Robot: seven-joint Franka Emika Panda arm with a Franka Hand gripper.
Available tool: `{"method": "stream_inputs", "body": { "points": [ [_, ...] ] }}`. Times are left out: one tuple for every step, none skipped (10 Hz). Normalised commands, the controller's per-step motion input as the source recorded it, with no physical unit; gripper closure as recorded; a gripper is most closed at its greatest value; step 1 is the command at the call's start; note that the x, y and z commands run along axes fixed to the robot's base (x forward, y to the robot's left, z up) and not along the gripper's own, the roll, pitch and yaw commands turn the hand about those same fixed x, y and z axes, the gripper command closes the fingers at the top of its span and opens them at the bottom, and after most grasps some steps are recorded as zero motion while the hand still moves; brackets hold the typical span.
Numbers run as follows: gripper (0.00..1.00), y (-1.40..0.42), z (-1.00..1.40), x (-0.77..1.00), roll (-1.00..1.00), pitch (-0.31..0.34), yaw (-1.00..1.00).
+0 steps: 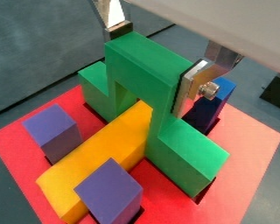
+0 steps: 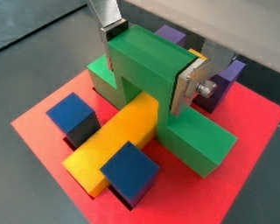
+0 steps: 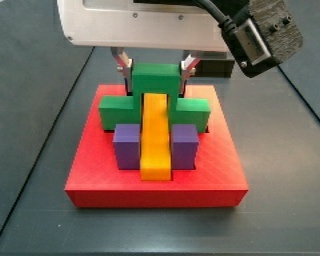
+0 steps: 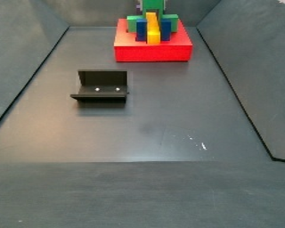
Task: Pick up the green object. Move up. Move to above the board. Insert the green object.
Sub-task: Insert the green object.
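The green object is an arch-like piece with a raised centre cube and two lower side cubes; it straddles the long yellow bar on the red board. My gripper is shut on its raised centre cube, one finger on each side face. Both wrist views show this grip, with the gripper on the green object over the yellow bar. In a side view the green object sits across the middle of the board, gripper above it. Blue-purple blocks flank the bar.
The dark L-shaped fixture stands on the grey floor, left of centre and well in front of the board. Dark walls enclose the floor.
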Motion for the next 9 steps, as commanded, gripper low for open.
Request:
{"method": "stream_inputs", "body": {
  "points": [
    [1.00,0.00,-0.12,-0.01,0.25,-0.020,0.17],
    [1.00,-0.14,-0.01,-0.05,0.09,-0.074,0.05],
    [1.00,-0.24,-0.29,-0.04,0.07,-0.154,0.02],
    [1.00,-0.21,-0.79,-0.02,0.04,-0.187,0.02],
    [1.00,-0.25,-0.87,0.00,0.13,-0.167,0.03],
    [1.00,-0.28,-0.91,0.11,0.15,-0.107,0.03],
    [1.00,-0.19,-0.91,0.35,0.15,-0.056,0.02],
    [1.00,-0.09,-0.71,0.37,0.11,-0.036,0.00],
    [1.00,0.00,-0.15,0.13,0.00,-0.020,-0.06]
  ]
}}
